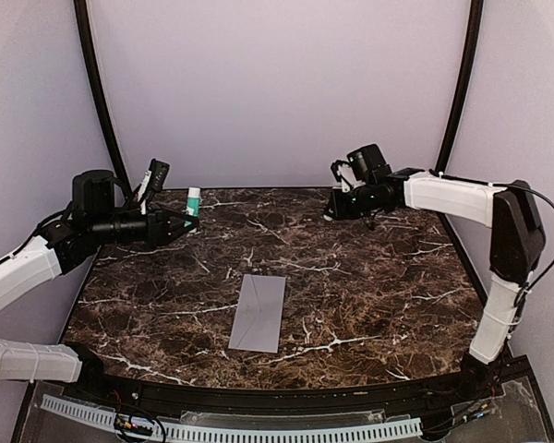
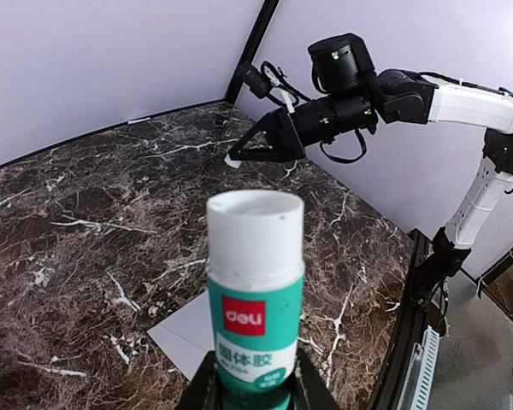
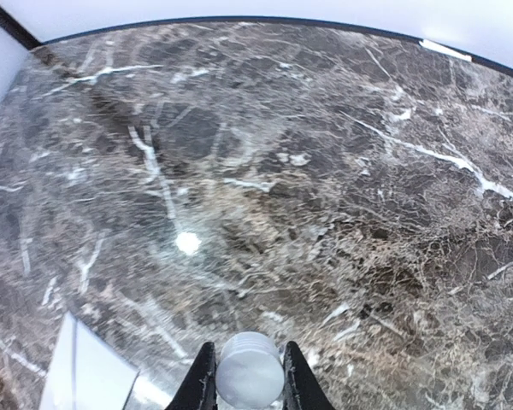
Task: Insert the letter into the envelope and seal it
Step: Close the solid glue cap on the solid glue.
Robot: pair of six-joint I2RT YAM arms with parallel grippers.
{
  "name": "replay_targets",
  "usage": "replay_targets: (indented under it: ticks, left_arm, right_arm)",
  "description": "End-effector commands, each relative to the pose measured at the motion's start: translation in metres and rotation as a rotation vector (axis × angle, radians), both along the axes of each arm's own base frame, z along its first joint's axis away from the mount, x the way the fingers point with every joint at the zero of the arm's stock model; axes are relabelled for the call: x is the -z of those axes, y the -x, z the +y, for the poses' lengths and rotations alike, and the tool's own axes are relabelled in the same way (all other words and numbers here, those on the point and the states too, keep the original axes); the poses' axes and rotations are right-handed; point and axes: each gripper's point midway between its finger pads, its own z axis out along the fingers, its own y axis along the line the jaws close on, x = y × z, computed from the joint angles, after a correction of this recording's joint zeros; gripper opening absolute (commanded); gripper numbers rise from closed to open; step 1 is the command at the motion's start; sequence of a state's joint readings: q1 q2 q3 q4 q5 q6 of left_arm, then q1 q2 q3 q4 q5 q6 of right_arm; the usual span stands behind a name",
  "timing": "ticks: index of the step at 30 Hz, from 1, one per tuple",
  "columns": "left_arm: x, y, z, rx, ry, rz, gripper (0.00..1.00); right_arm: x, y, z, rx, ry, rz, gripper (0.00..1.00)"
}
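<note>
Left jaws clamp a green-and-white glue stick (image 2: 255, 282), its white end sticking out past the tips. Right jaws pinch a small white round cap (image 3: 250, 369). Grey envelope (image 1: 258, 312) lies flat on the bench (image 1: 369, 286), below and between both jaws, touching neither.

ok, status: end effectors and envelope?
Left end effector shut on glue stick, raised. Right end effector shut on small white round piece, maybe its cap. Envelope flat mid-table, seal state unclear; letter not visible. Nothing on the envelope.
</note>
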State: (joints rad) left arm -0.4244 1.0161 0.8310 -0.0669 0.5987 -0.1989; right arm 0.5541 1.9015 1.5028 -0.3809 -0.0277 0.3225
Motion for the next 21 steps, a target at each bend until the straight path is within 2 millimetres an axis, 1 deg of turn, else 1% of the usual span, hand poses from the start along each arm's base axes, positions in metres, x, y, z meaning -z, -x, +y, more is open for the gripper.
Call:
replay_targets:
  ticks: [1,2,3,4,5,6,7,8,9,10,11,12,15,18,21]
  left_arm:
    - [-0.009,0.015,-0.02,0.13,0.022,-0.064,0.0]
    - [-0.004,0.016,-0.025,0.15,0.006,-0.054,0.0]
    - [-0.008,0.025,-0.035,0.196,-0.018,-0.083,0.0]
    - [-0.004,0.024,-0.042,0.209,-0.041,-0.083,0.0]
    - [-0.009,0.033,-0.053,0.261,-0.059,-0.106,0.0]
    - [-0.015,0.034,-0.062,0.295,-0.06,-0.113,0.0]
    - [-0.016,0.046,-0.072,0.36,-0.054,-0.107,0.0]
    - [-0.02,0.046,-0.08,0.395,-0.045,-0.102,0.0]
    - [-0.023,0.055,-0.088,0.451,-0.029,-0.097,0.0]
    - [-0.025,0.055,-0.096,0.477,-0.023,-0.09,0.0]
    - [-0.025,0.061,-0.101,0.517,-0.024,-0.103,0.0]
    - [-0.023,0.061,-0.108,0.534,-0.03,-0.098,0.0]
    - [-0.006,0.057,-0.113,0.539,-0.056,-0.074,0.0]
    - [0.013,0.06,-0.112,0.538,-0.08,-0.039,0.0]
    - [0.024,0.063,-0.111,0.534,-0.099,-0.025,0.0]
  right_arm:
    - [-0.054,0.039,0.015,-0.189,-0.17,-0.078,0.1]
    - [-0.062,0.049,0.015,-0.218,-0.197,-0.085,0.1]
    - [-0.072,0.061,0.017,-0.251,-0.23,-0.091,0.1]
    - [-0.081,0.072,0.018,-0.283,-0.26,-0.094,0.1]
    - [-0.091,0.083,0.019,-0.318,-0.291,-0.101,0.1]
    - [-0.101,0.095,0.02,-0.355,-0.323,-0.105,0.1]
    - [-0.106,0.106,0.021,-0.386,-0.35,-0.101,0.1]
    - [-0.116,0.117,0.022,-0.422,-0.382,-0.106,0.1]
    - [-0.123,0.128,0.023,-0.453,-0.414,-0.108,0.1]
    - [-0.131,0.138,0.024,-0.485,-0.446,-0.111,0.1]
    - [-0.138,0.148,0.025,-0.517,-0.473,-0.111,0.1]
    - [-0.142,0.157,0.025,-0.541,-0.491,-0.106,0.1]
    - [-0.153,0.179,0.024,-0.591,-0.529,-0.109,0.1]
    - [-0.161,0.198,0.026,-0.642,-0.581,-0.103,0.1]
    - [-0.165,0.213,0.032,-0.689,-0.625,-0.088,0.1]
